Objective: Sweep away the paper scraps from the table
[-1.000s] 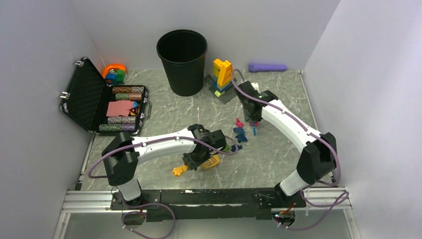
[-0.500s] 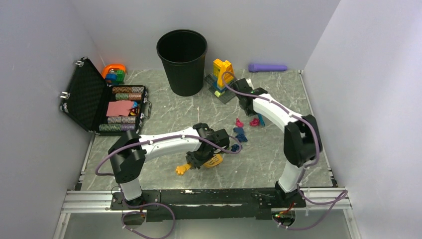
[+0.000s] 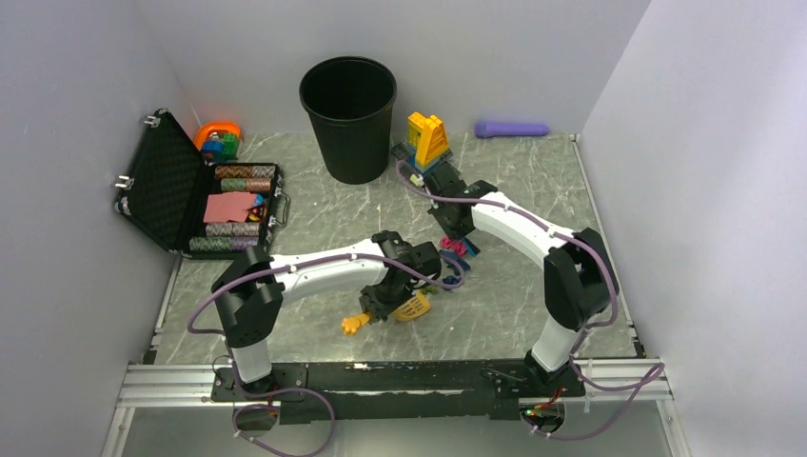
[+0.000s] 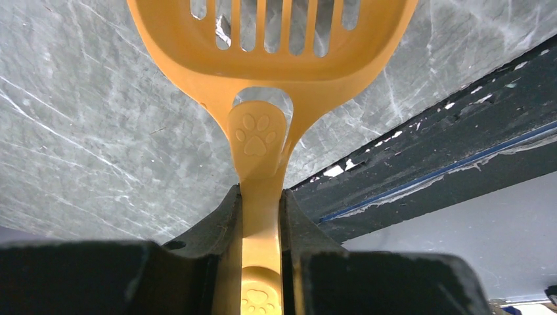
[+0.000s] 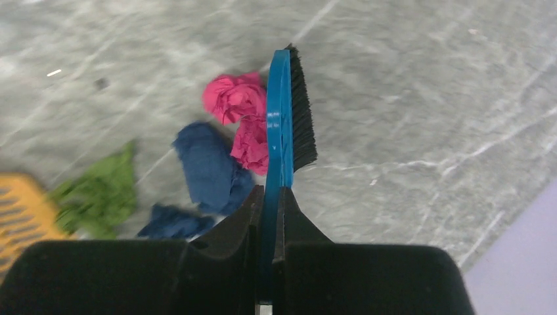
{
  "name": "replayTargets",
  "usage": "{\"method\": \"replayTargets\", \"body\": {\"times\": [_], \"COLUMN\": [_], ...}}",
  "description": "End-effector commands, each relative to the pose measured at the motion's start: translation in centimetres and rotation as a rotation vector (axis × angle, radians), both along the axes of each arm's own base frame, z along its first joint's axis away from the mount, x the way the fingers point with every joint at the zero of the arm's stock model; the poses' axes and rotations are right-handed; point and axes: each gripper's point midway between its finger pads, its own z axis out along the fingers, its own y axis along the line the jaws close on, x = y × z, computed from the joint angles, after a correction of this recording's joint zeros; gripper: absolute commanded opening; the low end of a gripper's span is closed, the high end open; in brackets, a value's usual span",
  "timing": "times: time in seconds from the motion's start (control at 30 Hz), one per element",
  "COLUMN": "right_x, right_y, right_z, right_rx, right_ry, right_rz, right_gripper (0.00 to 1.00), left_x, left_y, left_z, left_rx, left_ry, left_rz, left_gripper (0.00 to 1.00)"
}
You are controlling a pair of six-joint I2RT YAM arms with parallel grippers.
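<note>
We see the left gripper (image 4: 261,197) clenched on the paw-print handle of an orange slotted scoop (image 4: 272,59). The scoop's pan reaches out over the grey marbled desk (image 3: 314,219) near its front edge, and we cannot tell whether it touches the surface. The right gripper (image 5: 269,197) is clamped on the handle of a blue hand brush (image 5: 281,111), held on edge, with its black bristles facing away from the scraps.

In the right wrist view, the paper scraps (image 5: 233,98) lie in a loose cluster just left of the brush. Two magenta wads rest against the brush's back, with a dark blue wad just beside them and another dark blue one nearer the gripper. A green wad lies next to the scoop's rim at the far left. From above, we find this cluster at mid-desk, between the two grippers.

A black bin (image 3: 348,114), stacked toy bricks (image 3: 425,143) and an open black case (image 3: 167,190) stand farther back.
</note>
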Motion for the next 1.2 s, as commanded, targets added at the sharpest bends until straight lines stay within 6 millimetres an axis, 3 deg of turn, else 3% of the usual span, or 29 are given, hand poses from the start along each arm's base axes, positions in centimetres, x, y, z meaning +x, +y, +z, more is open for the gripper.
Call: {"method": "replayTargets", "body": {"times": [0.0,0.27,0.47,0.87,1.17], "right_x": [-4.5,-8.8,-10.6,-13.2,-13.5], "right_y": [3.8,6.7,9.2,13.2,12.9], "right_z": [0.4,0.3,-0.2,5.7,8.1], "right_rx": [0.157,0.306,0.404,0.702,0.725], "right_ry": [0.107,0.193,0.255,0.274,0.294], "right_rz": [0.098,0.133,0.191,0.35,0.33], "right_gripper": [0.0,0.0,0.0,0.0,0.0], "left_x": [0.6,1.6,2.2,3.6,4.3], "left_y": [-0.7,-1.1,-1.6,-1.4,-0.6], "left_z": [0.9,0.4,-0.1,-0.6,-1.3], "left_rx": [-0.048,-0.051,-0.049,-0.08,-0.082], "left_ry": [0.025,0.033,0.04,-0.026,-0.087], "left_rz": [0.018,0.019,0.024,0.017,0.018], "left_gripper": [0.0,0.0,0.0,0.0,0.0]}}
